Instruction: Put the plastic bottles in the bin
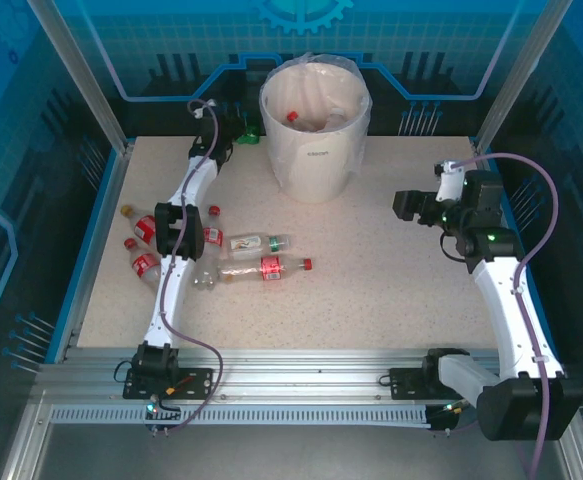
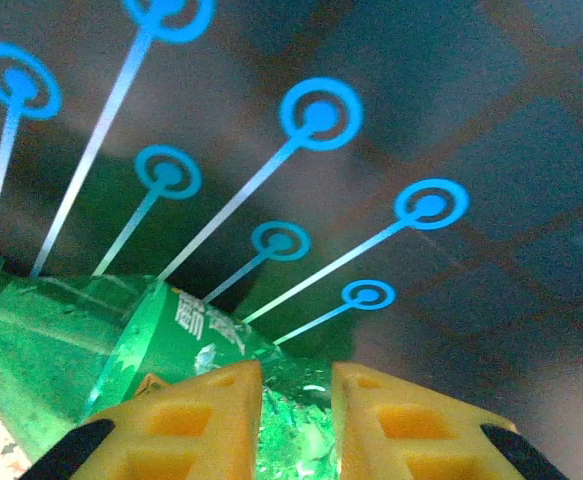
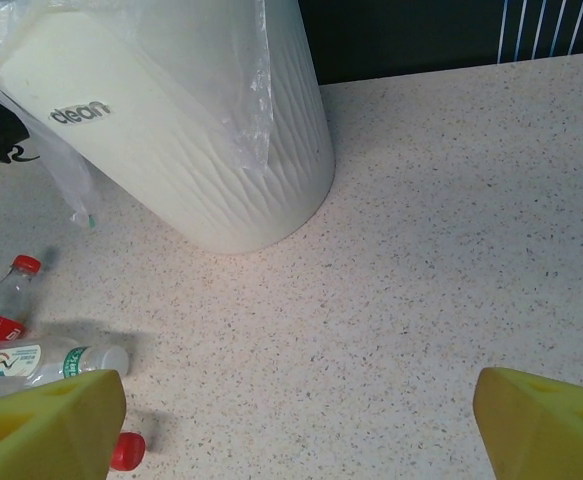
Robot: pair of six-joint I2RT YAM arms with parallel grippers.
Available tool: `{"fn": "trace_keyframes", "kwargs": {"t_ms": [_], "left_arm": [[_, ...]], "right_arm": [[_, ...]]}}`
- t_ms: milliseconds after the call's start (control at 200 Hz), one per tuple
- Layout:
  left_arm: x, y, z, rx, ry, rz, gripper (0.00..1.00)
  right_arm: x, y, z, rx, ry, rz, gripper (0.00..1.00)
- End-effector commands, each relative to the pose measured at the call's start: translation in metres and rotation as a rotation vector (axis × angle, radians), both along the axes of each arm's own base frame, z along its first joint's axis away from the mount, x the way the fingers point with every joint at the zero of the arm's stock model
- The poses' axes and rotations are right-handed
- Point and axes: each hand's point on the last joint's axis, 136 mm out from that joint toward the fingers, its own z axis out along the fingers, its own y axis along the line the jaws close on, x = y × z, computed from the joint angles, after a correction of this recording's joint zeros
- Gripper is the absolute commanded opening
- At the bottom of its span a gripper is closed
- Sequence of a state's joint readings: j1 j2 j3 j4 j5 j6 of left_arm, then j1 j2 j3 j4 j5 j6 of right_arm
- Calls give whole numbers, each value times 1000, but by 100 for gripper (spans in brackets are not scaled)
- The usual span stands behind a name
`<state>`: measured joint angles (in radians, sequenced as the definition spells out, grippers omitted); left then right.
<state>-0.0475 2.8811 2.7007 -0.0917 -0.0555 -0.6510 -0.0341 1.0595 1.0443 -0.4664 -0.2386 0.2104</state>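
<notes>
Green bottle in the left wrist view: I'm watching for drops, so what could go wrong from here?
1. The left hand seems to pinch the green bottle off-centre, with most of its body sticking out sideways, so it may tilt or slip when lifted.
2. The bin stands tall close beside it, with a loose bag over the rim. The bottle could catch there and fall outside.

Bin (image 1: 316, 165): off-white, wavy ribbed wall, small dark print.
Bin liner (image 3: 241, 90): clear.
Green bottle (image 2: 61, 350): green throughout, green label with white lettering.
Bench bottles (image 1: 266, 267): clear, mostly red caps, red labels; one label white.
Bench (image 1: 391, 290): beige, dark-speckled.
Back wall (image 2: 319, 115): dark, blue rings on pale blue lines.
</notes>
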Motion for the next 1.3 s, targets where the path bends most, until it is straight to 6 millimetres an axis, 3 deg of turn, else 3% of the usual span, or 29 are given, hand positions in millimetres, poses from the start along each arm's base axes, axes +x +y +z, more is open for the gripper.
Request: {"fn": "trace_keyframes", "kwargs": {"t_ms": [0, 275, 725, 861, 1066, 1161, 1296], "left_arm": [[7, 10, 9, -77, -48, 27, 26], [1, 23, -16, -103, 37, 62, 26], [-15, 14, -35, -116, 154, 38, 27], [-35, 9, -29, -105, 201, 23, 29], [-79, 23, 7, -40, 140, 86, 29], [-75, 16, 26, -56, 112, 63, 30], [-49, 4, 49, -136, 28, 37, 31]], "right_arm": [[-4, -7, 4, 0, 5, -31, 90], [-1, -5, 1, 4, 13, -34, 89], [-1, -5, -3, -5, 17, -42, 89], [-3, -8, -5, -19, 19, -50, 89], [-7, -12, -7, -51, 20, -63, 89], [-6, -12, -7, -49, 18, -58, 89], [-5, -10, -8, -39, 20, -55, 89]]}}
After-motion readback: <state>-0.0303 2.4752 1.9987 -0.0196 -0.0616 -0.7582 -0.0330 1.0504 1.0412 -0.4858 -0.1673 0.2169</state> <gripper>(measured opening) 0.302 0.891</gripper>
